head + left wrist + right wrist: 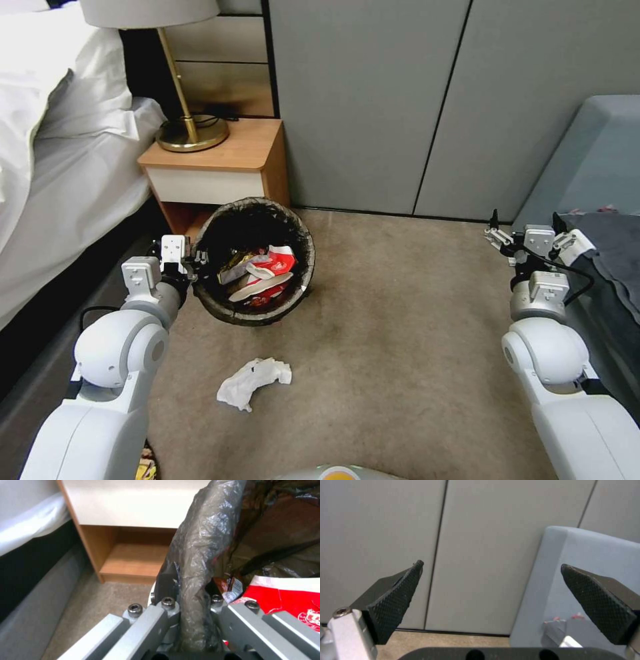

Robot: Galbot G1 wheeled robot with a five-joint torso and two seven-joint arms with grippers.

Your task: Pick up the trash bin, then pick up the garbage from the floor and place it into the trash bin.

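1. While the left pincer (193, 257) pinches the rim of the trash bin (255, 261), the bin hangs tilted just above the floor (400, 333), in front of the nightstand (220, 160) beside the bed (60, 173).
2. In the left wrist view the bag-covered rim (196, 562) stands between the two fingers, one inside the bin and one outside.
3. The right pincer (527, 240) hovers spread and empty near the grey sofa (600, 167), well apart from the bin.
4. Inside the bin there are already crushed red-and-white cups (270, 267) and wrappers.
5. A crumpled white tissue (253, 383) lies on the floor, near the bin.
6. I judge the tissue is very light and soft, so it will squash easily; the best hold is on its raised middle fold, not on a thin edge.
7. The bin looks light, but the bag is smooth, so the rim could slip in the hold.
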